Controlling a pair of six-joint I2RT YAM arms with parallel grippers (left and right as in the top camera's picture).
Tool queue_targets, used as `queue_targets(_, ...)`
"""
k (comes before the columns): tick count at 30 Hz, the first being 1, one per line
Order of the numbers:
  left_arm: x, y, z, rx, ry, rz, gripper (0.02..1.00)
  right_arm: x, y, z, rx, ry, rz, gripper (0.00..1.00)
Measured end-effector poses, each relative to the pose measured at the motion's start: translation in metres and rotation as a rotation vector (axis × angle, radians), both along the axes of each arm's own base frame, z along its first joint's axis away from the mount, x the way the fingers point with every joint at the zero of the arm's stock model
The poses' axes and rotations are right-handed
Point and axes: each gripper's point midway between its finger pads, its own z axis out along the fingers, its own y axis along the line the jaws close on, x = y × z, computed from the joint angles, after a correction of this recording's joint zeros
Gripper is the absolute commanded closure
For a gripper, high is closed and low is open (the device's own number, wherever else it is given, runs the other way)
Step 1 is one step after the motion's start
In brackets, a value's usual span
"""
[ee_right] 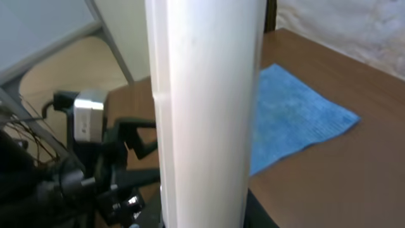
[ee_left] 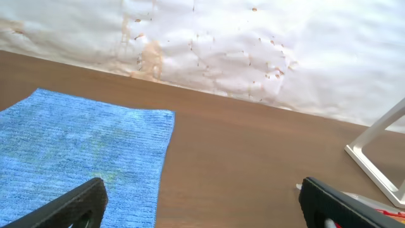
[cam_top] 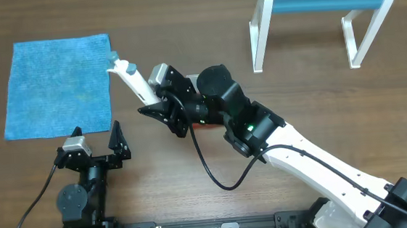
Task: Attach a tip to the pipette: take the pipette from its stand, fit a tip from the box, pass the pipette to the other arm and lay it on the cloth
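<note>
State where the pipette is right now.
In the top view the pipette is held in the right gripper, left of centre, its blue end by the right edge of the cloth.

Counter layout, top view: cloth, stand, pipette, two pincers.
Cloth (cam_top: 57, 85) lies flat on the counter (cam_top: 204, 26) at the upper left of the frame. Stand (cam_top: 327, 20) sits at the upper right, well apart from the cloth. Pipette (cam_top: 133, 83) is at upper centre, clamped in the right pincer (cam_top: 156, 107), its far end showing at the cloth's right edge. The right arm runs in from the lower right corner. Left pincer (cam_top: 97, 137) is at lower left, just below the cloth's lower right corner.
</note>
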Motion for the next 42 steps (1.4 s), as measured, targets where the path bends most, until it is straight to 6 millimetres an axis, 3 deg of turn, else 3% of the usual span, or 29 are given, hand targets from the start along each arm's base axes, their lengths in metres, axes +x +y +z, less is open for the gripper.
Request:
queue_targets(8,0.0,0.0,0.0,0.0,0.0,0.0,0.036,0.003,0.005,0.034,0.148,0.031,-0.015,0.93)
queue_targets(14,0.0,-0.006,0.001,-0.056,-0.005,-0.034,0.036,0.003,0.006,0.04,0.195,0.128,-0.029,0.932)
queue_targets(20,-0.008,-0.052,0.007,-0.772,0.097,-0.251,0.023,0.003,0.006,0.04,0.214,0.193,-0.04,0.93)
queue_targets(24,-0.014,-0.067,0.01,-1.118,0.194,-0.305,0.053,0.003,0.006,0.041,0.222,0.22,-0.044,0.928)
queue_targets(25,-0.014,-0.069,0.015,-1.16,0.193,-0.322,0.161,0.003,0.006,0.041,0.224,0.231,-0.046,0.93)
queue_targets(28,-0.019,-0.076,0.043,-1.216,0.134,-0.421,0.18,0.003,0.006,0.041,0.232,0.262,-0.051,0.93)
queue_targets(35,-0.027,-0.086,0.07,-1.208,0.151,-0.499,0.084,-0.006,0.007,0.033,0.21,0.326,-0.01,0.93)
queue_targets(42,-0.022,-0.106,0.134,-1.021,0.282,-0.618,0.038,-0.018,-0.003,0.024,0.173,0.409,0.102,0.928)
